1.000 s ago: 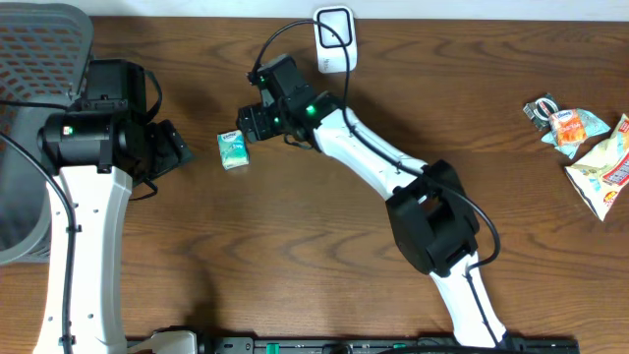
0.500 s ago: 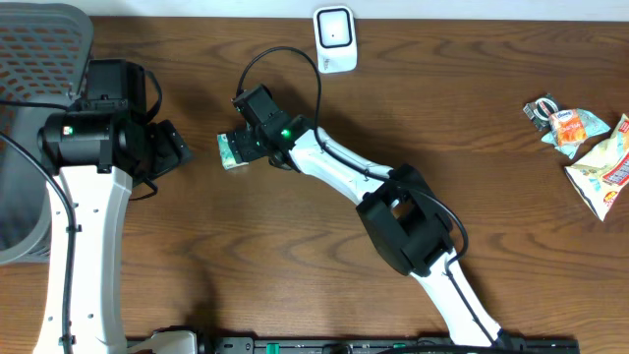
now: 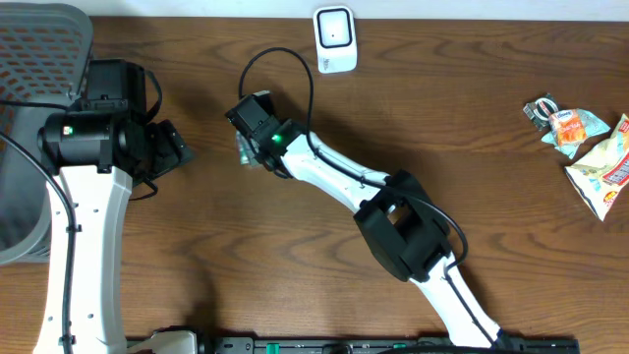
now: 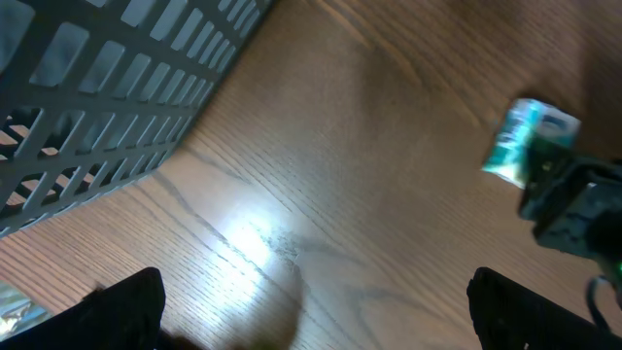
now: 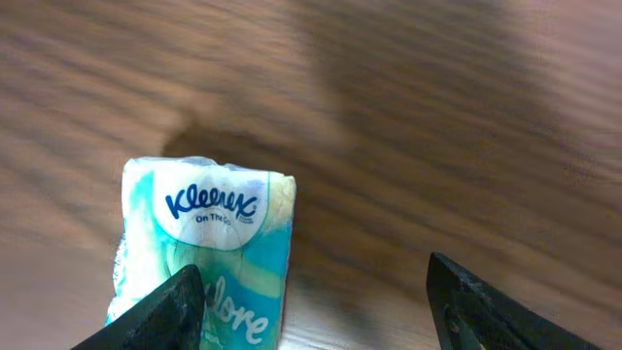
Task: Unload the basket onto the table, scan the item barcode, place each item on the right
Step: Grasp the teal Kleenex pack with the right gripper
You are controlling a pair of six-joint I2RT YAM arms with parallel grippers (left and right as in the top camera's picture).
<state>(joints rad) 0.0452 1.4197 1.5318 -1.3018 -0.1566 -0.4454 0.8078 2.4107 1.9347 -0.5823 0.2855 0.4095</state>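
1. Kleenex pack (image 5: 209,233) lies on the table (image 3: 246,256), left of the barcode scanner (image 3: 334,39).
2. Right gripper (image 5: 316,297): jaws apart above the pack, not clamped.
3. Left gripper (image 4: 313,301): spread wide, empty.
4. Mesh basket (image 3: 44,39), far left of the scanner: contents unclear.

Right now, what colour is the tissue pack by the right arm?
The tissue pack is teal and white with blue Kleenex lettering; the right wrist view shows it best.

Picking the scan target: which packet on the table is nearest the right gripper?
The teal Kleenex pack, directly at the right gripper. The orange and yellow snack packets lie far away from it.
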